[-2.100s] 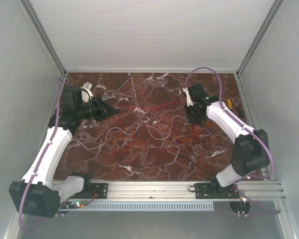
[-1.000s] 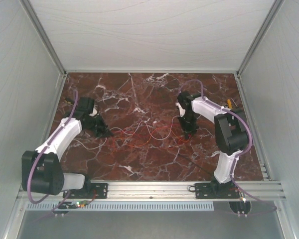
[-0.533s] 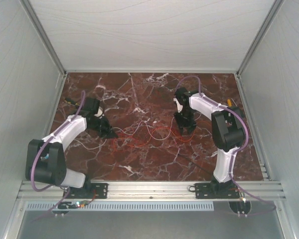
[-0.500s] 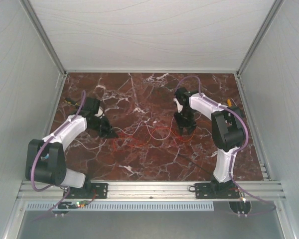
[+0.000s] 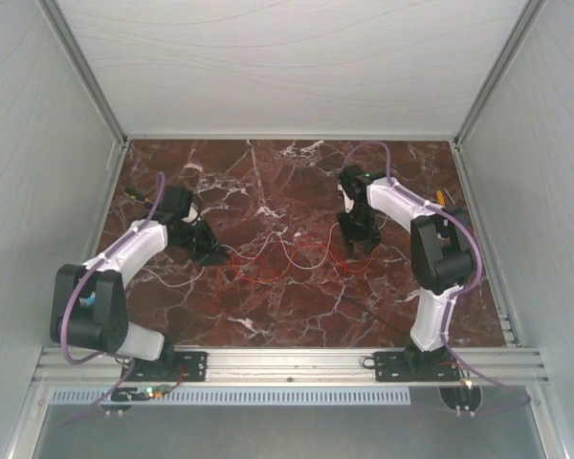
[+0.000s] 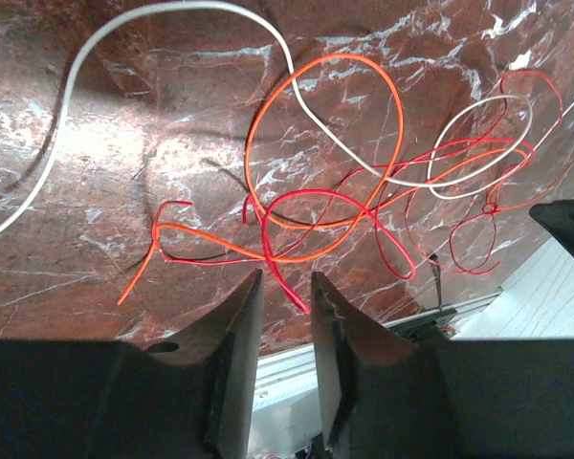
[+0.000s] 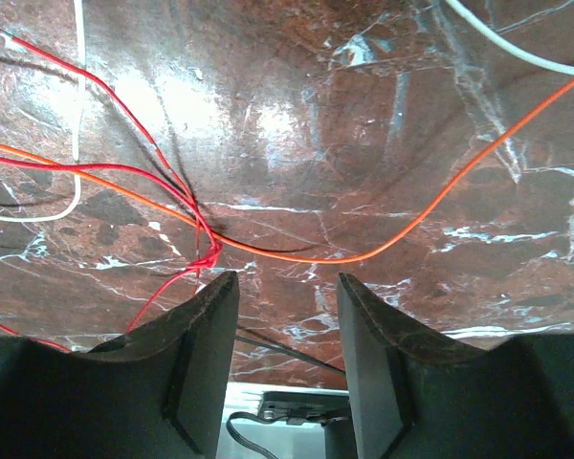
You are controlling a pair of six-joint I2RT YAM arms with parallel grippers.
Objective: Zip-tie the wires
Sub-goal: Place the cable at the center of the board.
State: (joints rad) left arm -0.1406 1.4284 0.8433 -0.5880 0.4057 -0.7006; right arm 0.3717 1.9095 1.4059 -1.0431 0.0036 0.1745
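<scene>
Left wrist shows our left tool [image 6: 285,287] slightly parted and empty; our right tool [image 7: 287,287] stands open too. With the wires [image 6: 325,191] lying loose, we judge bunching them comes next.

Left arm [image 5: 124,251]: elbow folded low at the near left, forearm running forward and to the right. Left tool [image 5: 207,251] tips down and inward; in the wrist view its jaws stand a narrow gap apart, nothing clamped between them.

Right arm [image 5: 402,203]: elbow raised at the right, forearm reaching back and left, wrist bent over. Right tool [image 5: 357,245] hangs nearly straight down, jaws parted wider than the left's, gripping nothing.
</scene>
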